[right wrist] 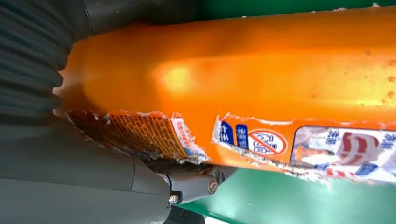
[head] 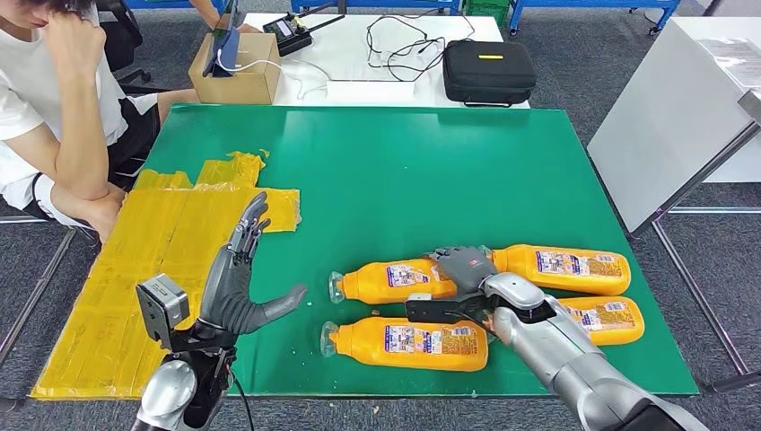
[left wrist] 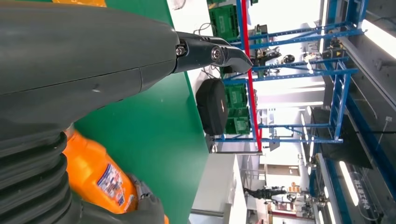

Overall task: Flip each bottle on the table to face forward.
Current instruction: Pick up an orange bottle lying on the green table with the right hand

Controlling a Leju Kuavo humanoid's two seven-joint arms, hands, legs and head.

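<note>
Bottle [head: 395,282] lying crosswise, cap leftward, right hand [head: 467,268] fingers gripping it, left hand [head: 235,285] fingers spread.

Four bottles lie on the table [head: 404,171] right of the tape patch [head: 170,260]: two bottles [head: 395,281] [head: 565,268] behind, two [head: 413,344] [head: 606,319] in front, with the case [head: 489,72] beyond the table's far edge.

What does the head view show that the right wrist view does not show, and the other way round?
The head view alone gives the layout: four orange bottles lying on the green table, the left hand raised with fingers apart and holding nothing, a yellow sheet, a black case and a seated person. The right wrist view alone gives close detail: the torn label on the upper-left bottle. Both show that bottle with the right hand at it, on green.
</note>
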